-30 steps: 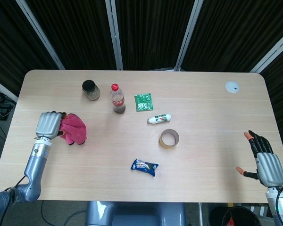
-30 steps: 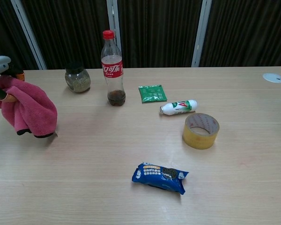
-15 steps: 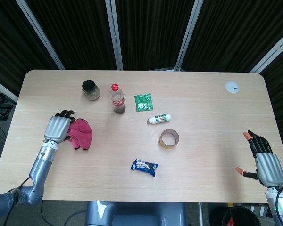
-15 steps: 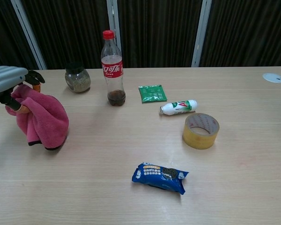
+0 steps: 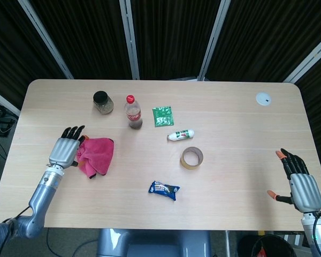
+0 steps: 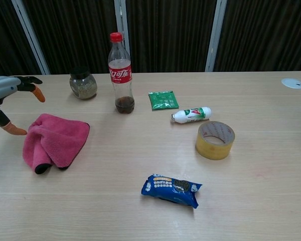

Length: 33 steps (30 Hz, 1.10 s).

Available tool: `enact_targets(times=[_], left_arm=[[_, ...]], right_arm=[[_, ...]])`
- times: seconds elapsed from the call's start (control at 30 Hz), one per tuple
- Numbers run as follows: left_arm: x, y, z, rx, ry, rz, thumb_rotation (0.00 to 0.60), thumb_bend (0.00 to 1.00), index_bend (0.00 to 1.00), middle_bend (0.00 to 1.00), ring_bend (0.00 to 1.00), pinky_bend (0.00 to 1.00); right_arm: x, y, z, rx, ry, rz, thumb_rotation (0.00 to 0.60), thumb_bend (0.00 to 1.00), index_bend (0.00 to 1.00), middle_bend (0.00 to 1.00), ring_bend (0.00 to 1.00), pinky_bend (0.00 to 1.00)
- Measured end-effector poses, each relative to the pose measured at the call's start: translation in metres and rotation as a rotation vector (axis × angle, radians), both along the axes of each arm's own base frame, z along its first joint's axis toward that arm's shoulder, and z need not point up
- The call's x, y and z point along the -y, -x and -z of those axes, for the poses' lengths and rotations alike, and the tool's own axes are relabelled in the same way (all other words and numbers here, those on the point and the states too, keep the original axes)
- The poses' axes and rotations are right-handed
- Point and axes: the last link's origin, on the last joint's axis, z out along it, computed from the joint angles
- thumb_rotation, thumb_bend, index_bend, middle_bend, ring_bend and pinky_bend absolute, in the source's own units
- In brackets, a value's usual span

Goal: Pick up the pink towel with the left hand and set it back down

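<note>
The pink towel (image 5: 98,155) lies crumpled on the table at the left, also visible in the chest view as a folded pink towel (image 6: 55,141). My left hand (image 5: 66,149) hovers just left of it with fingers spread and nothing in them; the chest view shows the left hand (image 6: 7,95) at the frame's left edge, above and apart from the cloth. My right hand (image 5: 300,183) is open at the table's near right corner, away from everything.
A cola bottle (image 5: 132,112) and a dark-lidded jar (image 5: 102,102) stand behind the towel. A green packet (image 5: 162,115), a small white bottle (image 5: 181,135), a tape roll (image 5: 191,157) and a blue snack pack (image 5: 164,189) lie mid-table. A white disc (image 5: 264,98) sits far right.
My left hand carried the towel rightward and down, then let it go; the towel now lies flat on the table and the hand's fingers have spread. The right hand has not moved.
</note>
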Motion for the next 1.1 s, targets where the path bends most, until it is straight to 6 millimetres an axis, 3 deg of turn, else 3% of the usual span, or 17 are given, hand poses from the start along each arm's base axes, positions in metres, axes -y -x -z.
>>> enact_targets(times=[0.2, 0.43, 0.53, 0.73, 1.1], left_arm=[[0.015, 0.005, -0.031, 0.064, -0.091, 0.01, 0.6, 0.0, 0.21, 0.0, 0.0, 0.04], [0.062, 0.021, -0.079, 0.057, -0.185, 0.013, 0.6, 0.0, 0.03, 0.0, 0.0, 0.0], [0.085, 0.031, -0.094, 0.027, -0.208, 0.003, 0.6, 0.0, 0.0, 0.0, 0.0, 0.0], [0.124, 0.046, -0.108, 0.04, -0.224, -0.051, 0.6, 0.0, 0.0, 0.0, 0.0, 0.0], [0.15, 0.066, -0.119, 0.085, -0.278, -0.016, 0.6, 0.0, 0.0, 0.0, 0.0, 0.0]], right_arm=[[0.0, 0.0, 0.0, -0.012, -0.001, -0.004, 0.6, 0.02, 0.0, 0.0, 0.0, 0.0], [0.0, 0.0, 0.0, -0.066, 0.001, -0.022, 0.6, 0.02, 0.0, 0.0, 0.0, 0.0], [-0.001, 0.001, 0.0, -0.104, -0.011, -0.029, 0.6, 0.01, 0.0, 0.0, 0.0, 0.0], [-0.002, 0.0, 0.0, -0.174, -0.005, -0.066, 0.6, 0.0, 0.0, 0.0, 0.0, 0.0], [-0.001, 0.0, 0.002, -0.189, 0.01, -0.069, 0.6, 0.0, 0.0, 0.0, 0.0, 0.0]])
